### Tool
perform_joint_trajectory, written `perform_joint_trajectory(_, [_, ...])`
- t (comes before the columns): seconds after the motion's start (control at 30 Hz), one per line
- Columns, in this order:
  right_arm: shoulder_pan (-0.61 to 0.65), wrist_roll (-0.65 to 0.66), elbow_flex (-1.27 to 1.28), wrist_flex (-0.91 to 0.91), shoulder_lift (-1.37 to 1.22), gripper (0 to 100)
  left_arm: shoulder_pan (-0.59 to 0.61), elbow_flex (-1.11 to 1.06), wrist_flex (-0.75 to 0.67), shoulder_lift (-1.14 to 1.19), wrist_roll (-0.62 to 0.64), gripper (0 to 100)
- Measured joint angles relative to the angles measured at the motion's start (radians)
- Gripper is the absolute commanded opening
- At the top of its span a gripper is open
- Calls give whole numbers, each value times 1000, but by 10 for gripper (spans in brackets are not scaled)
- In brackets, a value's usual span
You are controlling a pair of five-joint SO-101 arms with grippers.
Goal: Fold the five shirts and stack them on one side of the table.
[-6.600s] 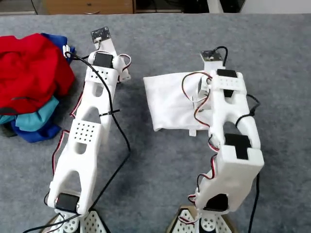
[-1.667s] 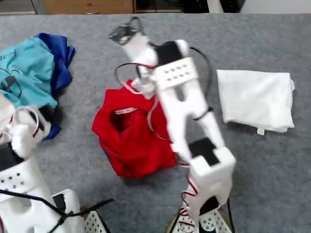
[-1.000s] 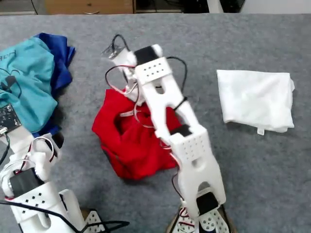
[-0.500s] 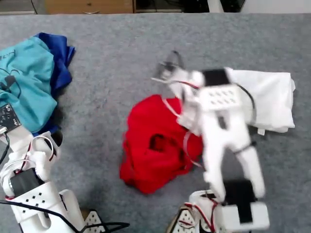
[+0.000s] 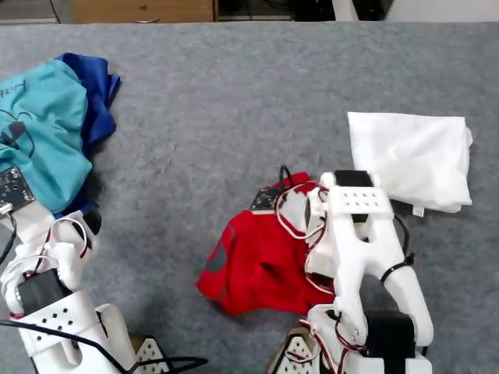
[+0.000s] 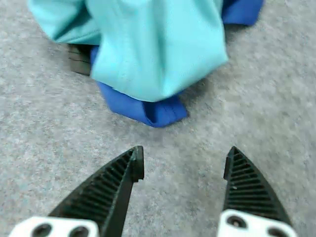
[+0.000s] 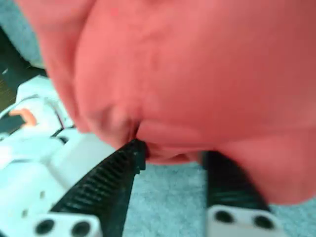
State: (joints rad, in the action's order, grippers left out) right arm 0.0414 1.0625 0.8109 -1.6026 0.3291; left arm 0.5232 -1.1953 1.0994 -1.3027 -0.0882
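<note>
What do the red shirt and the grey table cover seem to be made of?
The red shirt looks like soft matte fabric, perhaps cotton: it crumples into loose folds. The grey table cover resembles felt or short-pile carpet: matte, fuzzy.

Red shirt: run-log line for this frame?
red shirt crumpled, near right arm's base | right gripper jaws opening over it | left gripper jaws open, facing teal shirt | white shirt folded, right side

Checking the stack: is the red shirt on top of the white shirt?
No, the red shirt lies crumpled beside the white shirt, not on it.
</note>
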Motion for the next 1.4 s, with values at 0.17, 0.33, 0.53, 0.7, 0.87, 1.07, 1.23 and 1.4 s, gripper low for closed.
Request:
perform_joint_trajectory(0.17, [-112,69,-245,-153,71,258,-109,112,0,173,-2,271])
perform_joint_trajectory(0.33, [-224,60,-539,-163,146,292,-187,256,-2,437,-2,228])
perform_joint_trajectory(0.53, [-78,-299,-750,-133,-38,300,-305,308,-2,649,2,226])
perform_joint_trajectory(0.7, [87,-572,-921,-63,-362,288,-374,313,-2,677,31,226])
perform_joint_trajectory(0.87, [127,-718,-1174,-57,-720,254,-384,313,-2,677,41,226])
perform_joint_trajectory(1.07, [126,-778,-1490,-158,-1069,153,-344,313,-2,680,57,226])
perform_joint_trajectory(1.23, [126,-822,-1537,-161,-1112,186,-334,313,-2,684,57,226])
perform_joint_trajectory(1.4, [127,-858,-1453,-161,-1114,206,-334,313,-2,684,57,226])
